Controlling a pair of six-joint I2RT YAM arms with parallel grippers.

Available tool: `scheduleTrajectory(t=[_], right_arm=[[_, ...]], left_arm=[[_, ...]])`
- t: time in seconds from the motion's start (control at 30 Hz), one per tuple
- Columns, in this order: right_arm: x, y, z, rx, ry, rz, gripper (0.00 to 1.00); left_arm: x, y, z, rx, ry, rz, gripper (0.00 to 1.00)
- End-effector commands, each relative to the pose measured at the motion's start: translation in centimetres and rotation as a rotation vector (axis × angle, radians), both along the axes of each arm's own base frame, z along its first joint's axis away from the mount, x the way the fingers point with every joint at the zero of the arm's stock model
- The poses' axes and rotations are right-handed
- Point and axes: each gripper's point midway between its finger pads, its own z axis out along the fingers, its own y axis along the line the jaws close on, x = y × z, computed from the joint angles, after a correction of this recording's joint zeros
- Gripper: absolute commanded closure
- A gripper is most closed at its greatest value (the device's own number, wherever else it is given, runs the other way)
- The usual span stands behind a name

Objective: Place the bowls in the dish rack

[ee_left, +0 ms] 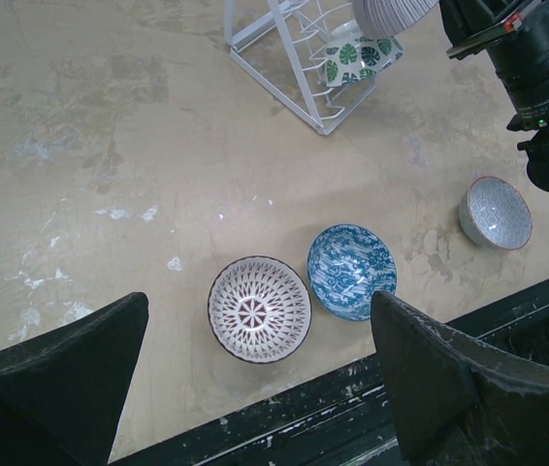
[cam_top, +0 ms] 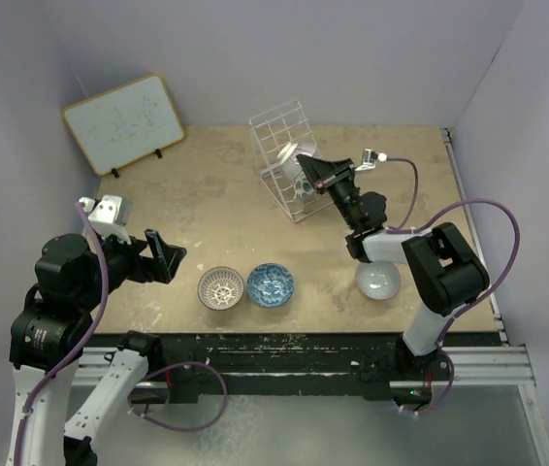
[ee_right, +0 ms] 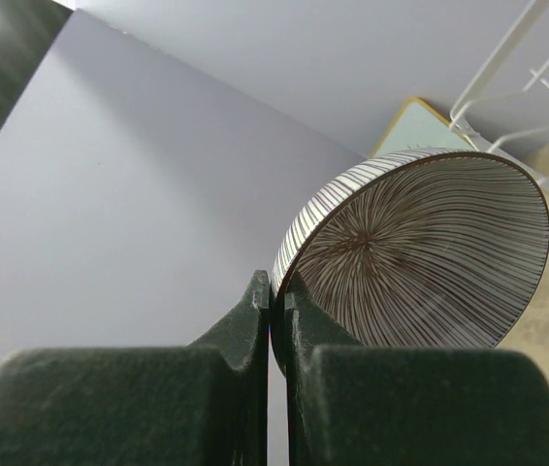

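Observation:
My right gripper (ee_right: 276,286) is shut on the rim of a brown-striped bowl (ee_right: 420,252) and holds it on edge at the white wire dish rack (cam_top: 276,146). A green-and-white leaf bowl (ee_left: 357,58) leans inside the rack. Three bowls stand on the table: a brown-and-white star-patterned bowl (cam_top: 221,287), a blue bowl (cam_top: 271,284) touching it, and a pale bowl (cam_top: 378,282) by the right arm's base. My left gripper (cam_top: 163,254) hangs open and empty above the table, left of the star-patterned bowl (ee_left: 259,309).
A framed whiteboard (cam_top: 122,122) stands at the back left. The table's black front edge (ee_left: 352,408) runs just below the two front bowls. The right arm (ee_left: 546,87) reaches over the table between the rack and the pale bowl (ee_left: 495,213).

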Motion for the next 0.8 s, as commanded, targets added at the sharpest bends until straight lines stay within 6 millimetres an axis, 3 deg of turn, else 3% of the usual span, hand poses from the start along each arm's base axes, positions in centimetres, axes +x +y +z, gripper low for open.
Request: scheduleTrajectory(t=[0.0,0.27,0.77], right_arm=[[-5.0,-3.4,12.3,0.251,-0.459,-0.036,1.00],[-2.9,-3.5,10.0,0.255,-0.394,-0.083,1.00],[0.2,-3.6,7.5,0.252,-0.337,-0.128,1.00]], left_arm=[[-0.2,-0.2,1.2,-0.012,-0.046,-0.013,0.01],[-0.3,-0.1,0.9,-0.005,-0.039,-0.015,0.01],[-0.3,-0.1,0.1,0.014,-0.022,-0.018,0.01]])
